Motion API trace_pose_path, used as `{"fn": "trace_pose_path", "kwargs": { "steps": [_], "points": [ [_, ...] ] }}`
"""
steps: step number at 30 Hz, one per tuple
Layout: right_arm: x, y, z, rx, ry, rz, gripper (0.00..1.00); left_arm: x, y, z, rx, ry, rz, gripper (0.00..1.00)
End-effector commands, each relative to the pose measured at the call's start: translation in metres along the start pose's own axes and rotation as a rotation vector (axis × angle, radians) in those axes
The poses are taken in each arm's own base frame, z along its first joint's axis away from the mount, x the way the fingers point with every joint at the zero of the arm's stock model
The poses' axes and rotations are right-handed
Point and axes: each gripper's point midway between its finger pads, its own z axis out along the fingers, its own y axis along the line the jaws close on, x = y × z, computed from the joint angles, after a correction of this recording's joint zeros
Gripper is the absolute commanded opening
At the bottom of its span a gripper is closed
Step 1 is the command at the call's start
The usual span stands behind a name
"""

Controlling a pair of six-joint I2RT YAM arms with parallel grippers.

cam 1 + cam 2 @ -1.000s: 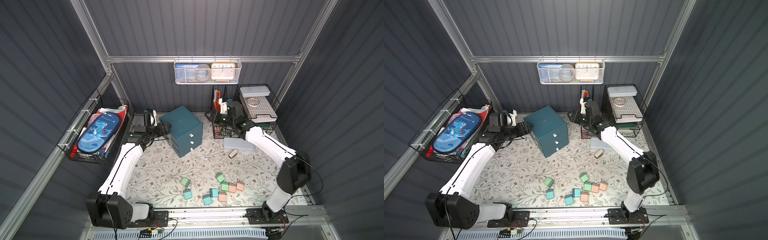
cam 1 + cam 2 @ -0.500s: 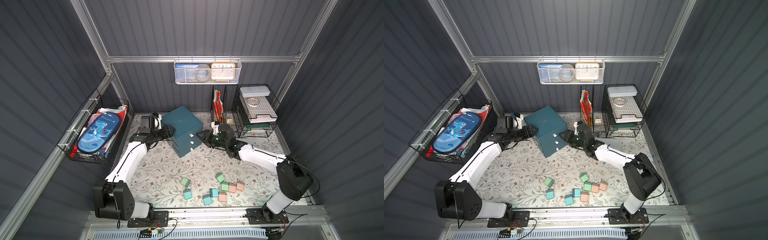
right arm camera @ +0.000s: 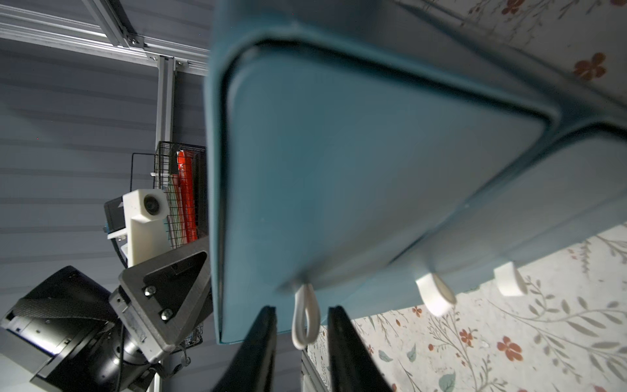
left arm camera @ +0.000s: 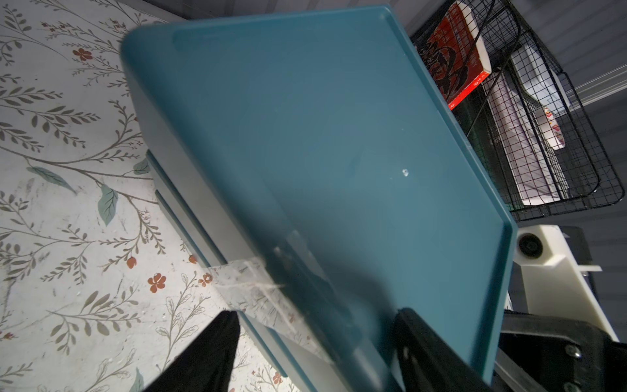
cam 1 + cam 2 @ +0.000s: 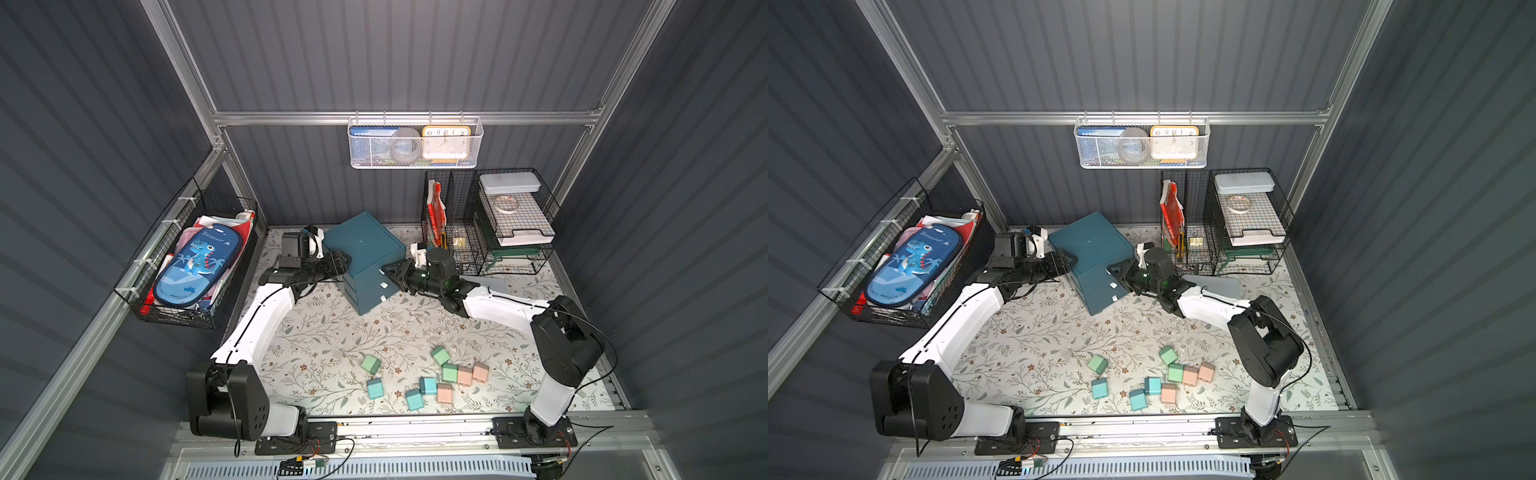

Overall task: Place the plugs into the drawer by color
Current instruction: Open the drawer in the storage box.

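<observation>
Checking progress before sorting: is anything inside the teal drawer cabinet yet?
Cannot be seen: the teal cabinet appears to have all three drawers shut, so its inside is hidden. Nine plugs lie out on the floral mat.

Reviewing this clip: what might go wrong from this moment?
The right gripper straddles the white loop pull tab of the top drawer without pinching it yet; the thin loop may slip free on closing. The left gripper sits at the left side edge of the dark teal three-drawer cabinet; if that hold is loose, pulling may drag the whole cabinet.

White arm links (image 5: 266, 316), black joints (image 5: 565, 349), thin black cables (image 5: 603, 338)
</observation>
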Motion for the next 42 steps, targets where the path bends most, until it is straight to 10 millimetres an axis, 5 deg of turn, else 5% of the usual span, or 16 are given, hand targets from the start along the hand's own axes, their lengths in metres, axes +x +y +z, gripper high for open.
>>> {"fn": "trace_pose_path", "kwargs": {
  "steps": [1,7,25,39,42],
  "points": [
    [0.000,0.015,0.004,-0.051,0.007,-0.010,0.21,0.011,0.001,0.002,0.007,0.029,-0.011,0.76],
    [0.004,0.008,-0.002,-0.029,0.009,-0.014,0.00,0.014,0.002,0.004,0.010,0.030,-0.015,0.76],
    [0.056,-0.025,-0.076,0.267,0.052,-0.307,0.00,0.006,-0.005,-0.002,0.035,-0.006,0.002,0.76],
    [0.068,-0.027,-0.090,0.335,0.077,-0.406,0.00,-0.001,-0.003,-0.004,0.011,-0.023,0.012,0.77],
    [0.071,-0.026,-0.089,0.337,0.108,-0.433,0.07,-0.003,-0.005,-0.007,0.012,-0.031,0.017,0.77]
  ]
}}
